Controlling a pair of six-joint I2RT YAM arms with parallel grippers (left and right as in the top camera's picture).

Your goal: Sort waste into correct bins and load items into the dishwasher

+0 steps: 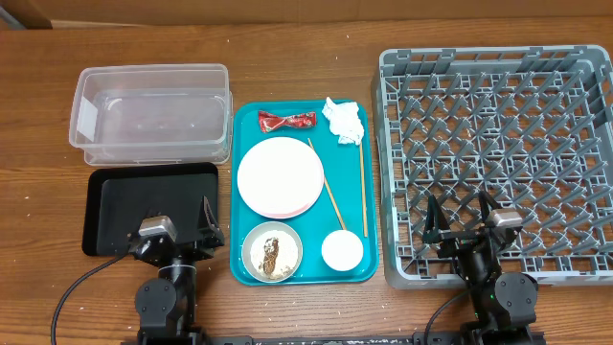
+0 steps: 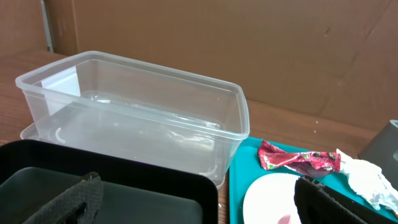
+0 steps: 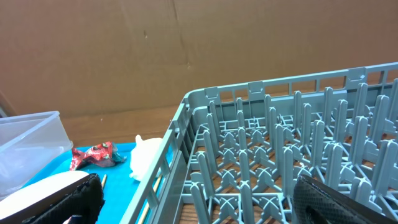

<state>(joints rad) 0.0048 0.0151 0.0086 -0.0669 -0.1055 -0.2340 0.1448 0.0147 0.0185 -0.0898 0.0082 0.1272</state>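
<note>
Waste and dishes all lie on the teal tray (image 1: 236,192); both claws are empty.

The red wrapper (image 1: 285,120) lies at the tray's far edge, its long axis running along that edge, with the crumpled tissue (image 1: 344,122) in the far right corner. The plate (image 1: 280,176) is in the tray's middle, the bowl (image 1: 272,252) with food scraps and the white cup (image 1: 342,250) at its near edge. Two chopsticks (image 1: 363,187) point from far to near, one nearly straight, the other slanted. Left of the tray stand the clear tub (image 1: 151,113) and the black tray (image 1: 124,201); right of it, the dish rack (image 1: 498,153). The left claw (image 1: 177,230) hovers over the black tray and the right claw (image 1: 458,220) over the rack, fingers spread wide on each.
</note>
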